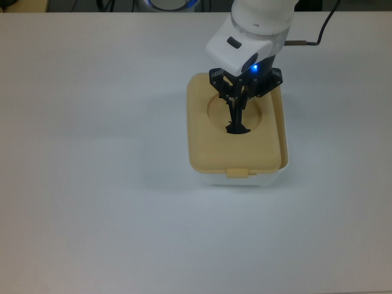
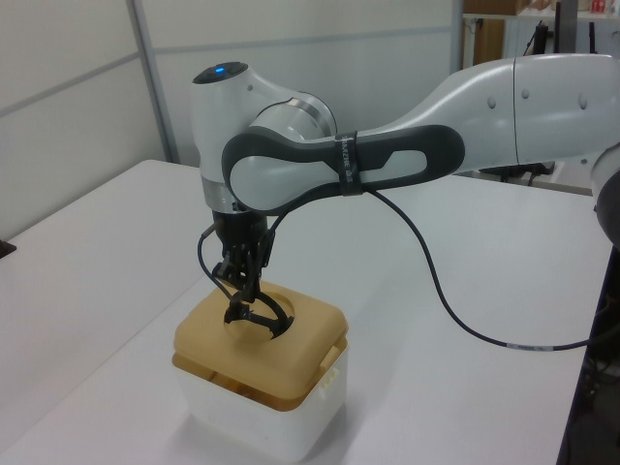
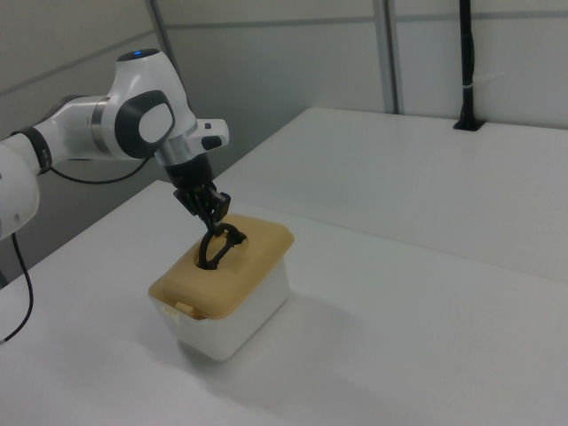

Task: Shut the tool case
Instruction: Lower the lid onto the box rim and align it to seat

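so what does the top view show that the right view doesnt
Only the top view shows the latch tab at the lid's near edge head-on, and a strip of white tub rim uncovered on the top view's right. Only the right view shows the tub's side wall and a black post behind the table. Both show the gripper shut on the black handle.

White tool case (image 1: 269, 176), tan lid (image 1: 214, 144), black handle (image 1: 237, 128), white table (image 1: 92, 153).

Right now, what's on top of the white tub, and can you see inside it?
The tan lid sits over the white tub, with the gripper on its black handle. The lid covers the inside, so any contents are hidden.
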Motion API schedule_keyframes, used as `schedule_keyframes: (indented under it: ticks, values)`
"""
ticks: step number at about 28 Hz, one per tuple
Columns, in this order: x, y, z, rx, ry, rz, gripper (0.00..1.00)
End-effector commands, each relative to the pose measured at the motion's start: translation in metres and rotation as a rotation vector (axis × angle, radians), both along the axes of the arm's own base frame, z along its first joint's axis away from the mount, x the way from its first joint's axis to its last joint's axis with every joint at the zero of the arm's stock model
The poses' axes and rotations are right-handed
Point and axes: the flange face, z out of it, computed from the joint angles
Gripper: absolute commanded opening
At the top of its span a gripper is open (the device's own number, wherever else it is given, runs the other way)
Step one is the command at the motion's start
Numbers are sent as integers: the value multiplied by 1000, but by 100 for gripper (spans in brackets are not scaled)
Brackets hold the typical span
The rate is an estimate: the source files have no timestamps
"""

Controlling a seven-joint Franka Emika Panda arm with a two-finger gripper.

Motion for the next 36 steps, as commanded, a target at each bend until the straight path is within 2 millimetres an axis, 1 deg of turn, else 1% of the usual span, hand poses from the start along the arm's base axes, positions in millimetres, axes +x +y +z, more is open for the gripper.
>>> schedule_keyframes:
  ticks: [1, 5, 6, 7, 9, 16, 22, 33, 36]
  values:
    - [-1, 0, 11, -4, -18, -20, 0]
    - [-1, -4, 13, -7, -10, -25, 0]
    - [-2, -6, 21, -6, -14, -27, 0]
    - [-2, -5, 23, -6, -14, -24, 0]
    - [-3, -5, 23, -8, -5, -23, 0]
    - [-10, -8, 33, -7, 9, -20, 0]
    - [-12, -3, 31, -4, 20, -12, 0]
    - [-12, -2, 24, -6, 30, -13, 0]
    - [-13, 2, 24, -3, 31, -10, 0]
